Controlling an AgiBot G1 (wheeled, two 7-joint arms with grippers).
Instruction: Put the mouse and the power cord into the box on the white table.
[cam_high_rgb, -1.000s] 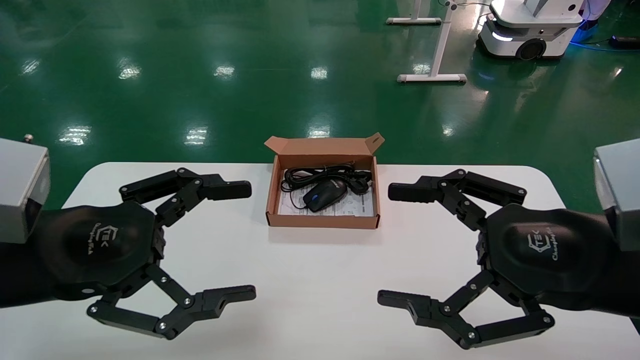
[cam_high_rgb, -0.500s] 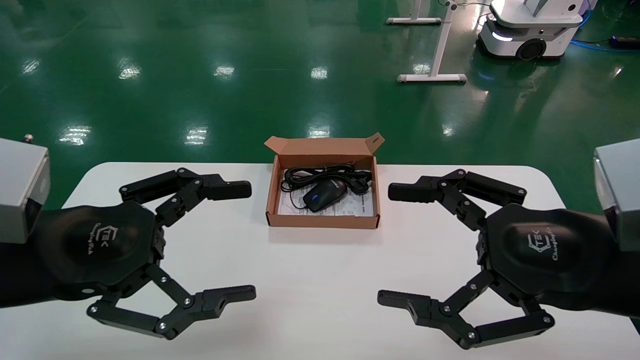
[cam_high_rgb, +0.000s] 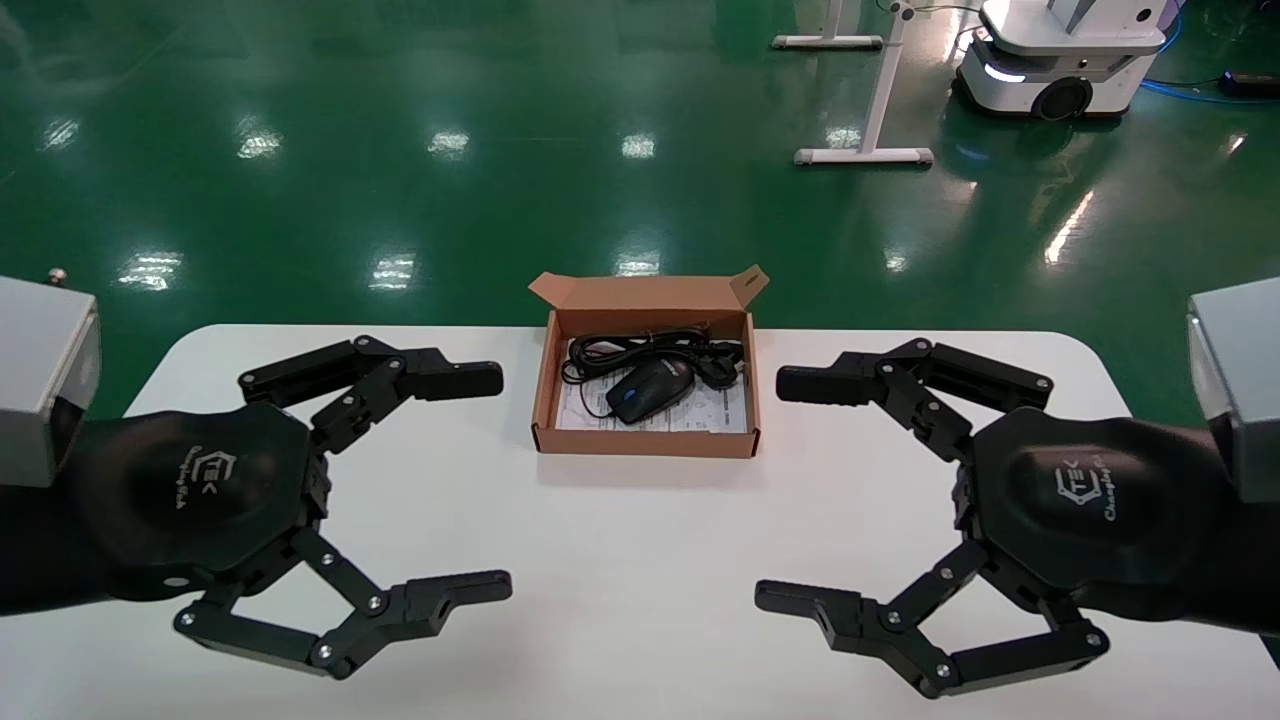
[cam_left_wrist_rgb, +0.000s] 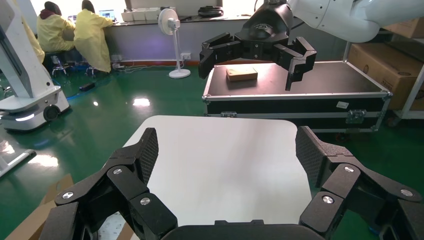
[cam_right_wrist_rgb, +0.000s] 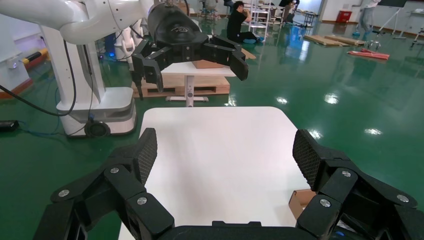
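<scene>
A shallow brown cardboard box (cam_high_rgb: 545, 400) stands at the far middle of the white table (cam_high_rgb: 620, 560). Inside it lies the black mouse (cam_high_rgb: 648, 390) with a blue wheel, and behind the mouse rests the coiled black power cord (cam_high_rgb: 640, 350). My left gripper (cam_high_rgb: 500, 480) hovers over the table to the left of the box, open and holding nothing. My right gripper (cam_high_rgb: 765, 490) mirrors it to the right of the box, also open and bare. The left wrist view shows my left gripper (cam_left_wrist_rgb: 226, 150) over bare tabletop. In the right wrist view my right gripper (cam_right_wrist_rgb: 225, 150) spans bare tabletop, with a corner of the box (cam_right_wrist_rgb: 300, 200) beside one finger.
Green floor surrounds the table. A white mobile robot base (cam_high_rgb: 1060, 60) and a white stand (cam_high_rgb: 870, 150) are far behind. The left wrist view shows a black flight case (cam_left_wrist_rgb: 295, 95) beyond the table's end; people (cam_left_wrist_rgb: 75, 35) sit far off.
</scene>
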